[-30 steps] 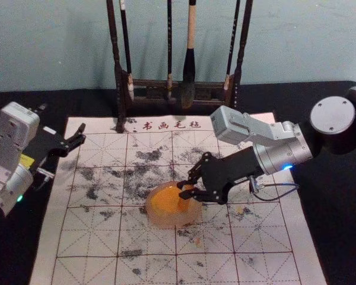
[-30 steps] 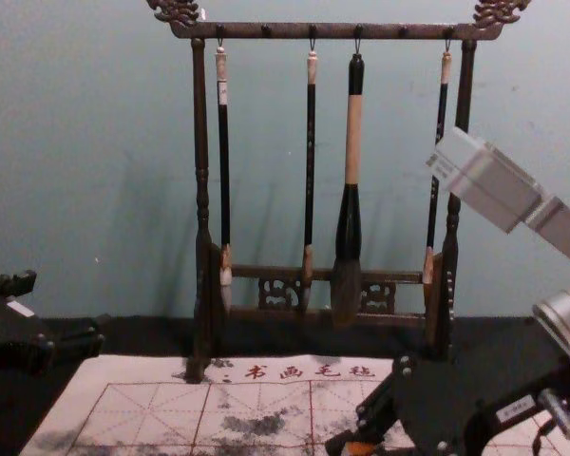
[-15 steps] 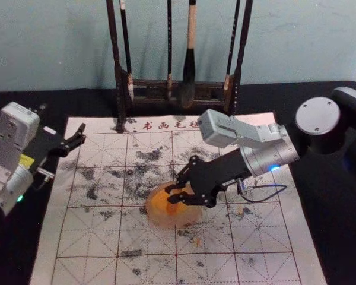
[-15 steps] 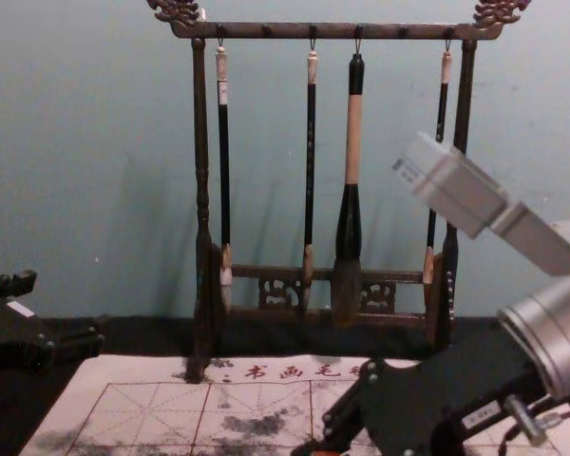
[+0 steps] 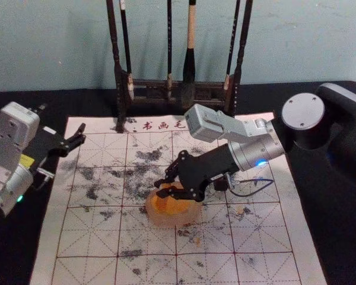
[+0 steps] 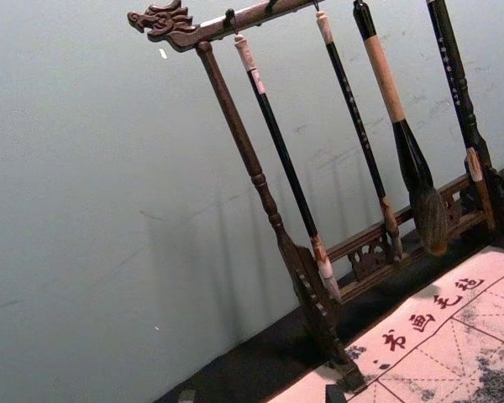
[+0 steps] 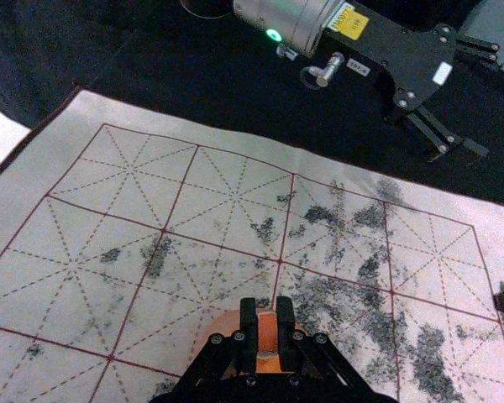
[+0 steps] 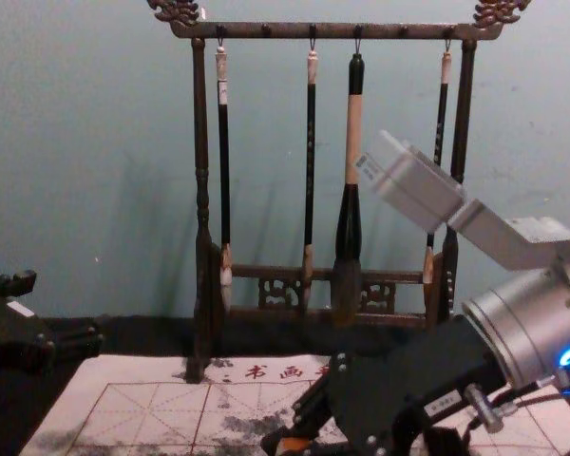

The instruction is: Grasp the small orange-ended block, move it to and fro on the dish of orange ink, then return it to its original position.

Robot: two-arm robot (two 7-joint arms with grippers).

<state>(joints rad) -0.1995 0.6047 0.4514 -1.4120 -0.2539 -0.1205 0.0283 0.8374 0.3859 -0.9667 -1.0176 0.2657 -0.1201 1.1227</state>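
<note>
Head view: A robot's right gripper [image 5: 159, 189] reaches in from the right and grips the orange-ended block [image 5: 161, 203] at the left side of the dish [image 5: 175, 221], in what appears to be the dabbing step. Another push left could drive the block into the wall and slide the dish along the mat [image 5: 258, 237]. The near finger hangs over the dish; dipping lower, it could catch the rim or pick up ink. The left gripper [image 5: 63, 117] idles at the mat's left edge, its fingers spread.

Left wrist view: Brushes [image 6: 287, 164] hang from a wooden rack [image 6: 250, 155] at the far side. The rack would be at risk only if the right arm swung high and far on the way back.

Right wrist view: The block is pinched upright between two narrow pads [image 7: 249, 326], with the dish beneath. Drag from the ink could twist it in so slim a hold, and wet pads could let it slip.

Chest view: The right gripper slants down from the right, the block's orange showing at its tips. Whether the lower end touches ink cannot be told. Lifted wet, it could drip on the mat during the return.
</note>
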